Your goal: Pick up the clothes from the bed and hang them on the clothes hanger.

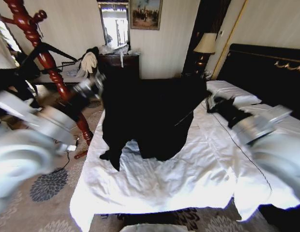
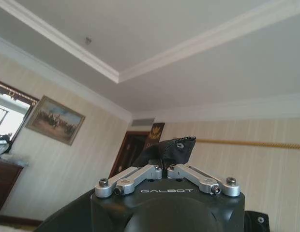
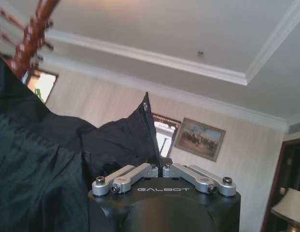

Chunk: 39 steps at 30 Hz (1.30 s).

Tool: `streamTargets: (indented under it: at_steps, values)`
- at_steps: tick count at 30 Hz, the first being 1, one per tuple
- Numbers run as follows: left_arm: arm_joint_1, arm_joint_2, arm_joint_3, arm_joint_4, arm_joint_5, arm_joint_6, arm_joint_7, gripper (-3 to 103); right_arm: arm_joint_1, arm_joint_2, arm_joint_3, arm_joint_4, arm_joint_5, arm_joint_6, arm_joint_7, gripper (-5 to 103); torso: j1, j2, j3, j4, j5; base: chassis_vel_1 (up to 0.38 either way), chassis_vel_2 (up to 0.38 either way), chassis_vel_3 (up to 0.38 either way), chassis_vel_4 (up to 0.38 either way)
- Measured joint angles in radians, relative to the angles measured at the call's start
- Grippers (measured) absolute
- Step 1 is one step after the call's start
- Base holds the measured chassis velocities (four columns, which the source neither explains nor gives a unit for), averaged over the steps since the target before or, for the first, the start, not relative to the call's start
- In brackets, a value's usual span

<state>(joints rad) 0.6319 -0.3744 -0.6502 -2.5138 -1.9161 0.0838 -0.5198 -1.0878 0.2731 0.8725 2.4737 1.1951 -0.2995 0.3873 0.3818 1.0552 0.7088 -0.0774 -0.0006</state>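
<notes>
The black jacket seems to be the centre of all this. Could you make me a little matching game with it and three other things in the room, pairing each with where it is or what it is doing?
Things:
1. black jacket
2. left gripper
3. red wooden coat stand
4. table lamp

Places or states:
A. stands on the floor beside the bed, on the robot's left
B. sits in the far corner by the black headboard
C. held up over the white sheets, spread between two grippers
D. shut on a corner of black fabric

Pairs: 1-C, 2-D, 3-A, 4-B
</notes>
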Motion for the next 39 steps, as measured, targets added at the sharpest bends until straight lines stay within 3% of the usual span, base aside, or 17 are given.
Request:
streamTargets:
  at_steps: [3, 4, 5, 8, 11, 13, 16, 23, 32, 38, 39]
  values:
    - [-0.036, 0.022, -0.013, 0.000, -0.048, -0.007, -0.015, 0, 0.028, -0.003, 0.006, 0.008, 0.048, -0.005, 0.011, 0, 0.000, 0.000, 0.000, -0.0004, 0.0003, 0.000, 0.000, 0.000, 0.000]
    - [-0.098, 0.064, -0.036, 0.000, -0.123, -0.015, -0.031, 0, 0.075, -0.009, 0.022, 0.016, 0.125, -0.012, 0.023, 0, 0.000, 0.000, 0.000, -0.0008, 0.0009, 0.000, 0.000, 0.000, 0.000]
    - [-0.112, 0.077, -0.042, 0.001, -0.141, -0.016, -0.032, 0, 0.092, -0.014, 0.034, 0.014, 0.155, -0.013, 0.025, 0, 0.000, 0.000, 0.000, -0.0004, 0.0011, 0.000, 0.000, 0.000, 0.000]
    - [-0.096, 0.073, -0.039, 0.003, -0.131, -0.010, -0.041, 0, 0.098, -0.017, 0.048, 0.009, 0.192, -0.017, 0.032, 0, 0.000, 0.000, 0.000, -0.0003, 0.0006, 0.000, 0.000, 0.000, 0.000]
    - [0.039, 0.003, -0.025, 0.008, -0.024, 0.014, -0.058, 0, 0.075, -0.006, 0.055, 0.014, 0.252, -0.026, 0.050, 0, 0.000, 0.000, 0.000, -0.0008, 0.0001, 0.000, 0.000, 0.000, 0.000]
    - [0.059, -0.009, -0.021, 0.008, -0.005, 0.017, -0.056, 0, 0.069, -0.002, 0.053, 0.015, 0.258, -0.028, 0.051, 0, 0.000, 0.000, 0.000, -0.0007, 0.0004, 0.000, 0.000, 0.000, 0.000]
    - [0.162, -0.079, 0.014, 0.026, 0.105, 0.036, -0.021, 0, 0.044, 0.021, 0.024, 0.016, 0.270, -0.040, 0.043, 0, 0.000, 0.000, 0.000, -0.0006, 0.0004, 0.000, 0.000, 0.000, 0.000]
    - [0.219, -0.139, 0.041, 0.105, 0.187, 0.064, 0.038, 0, 0.015, 0.034, -0.016, -0.009, 0.221, -0.067, -0.006, 0, 0.000, 0.000, 0.000, -0.0005, 0.0007, 0.000, 0.000, 0.000, 0.000]
    - [0.276, -0.185, 0.085, 0.253, 0.346, 0.077, 0.098, -3, 0.001, 0.049, -0.041, -0.056, 0.267, -0.103, -0.025, 0, 0.000, 0.000, 0.000, -0.0006, 0.0004, 0.000, 0.000, 0.000, 0.000]
    - [0.290, -0.195, 0.101, 0.287, 0.384, 0.098, 0.121, 23, -0.006, 0.052, -0.055, -0.063, 0.278, -0.118, -0.038, 0, 0.000, 0.000, 0.000, -0.0007, 0.0005, 0.000, 0.000, 0.000, 0.000]
    - [0.292, -0.194, 0.101, 0.289, 0.386, 0.100, 0.124, 23, -0.007, 0.052, -0.058, -0.063, 0.277, -0.119, -0.040, 0, 0.000, 0.000, 0.000, -0.0007, 0.0005, 0.000, 0.000, 0.000, 0.000]
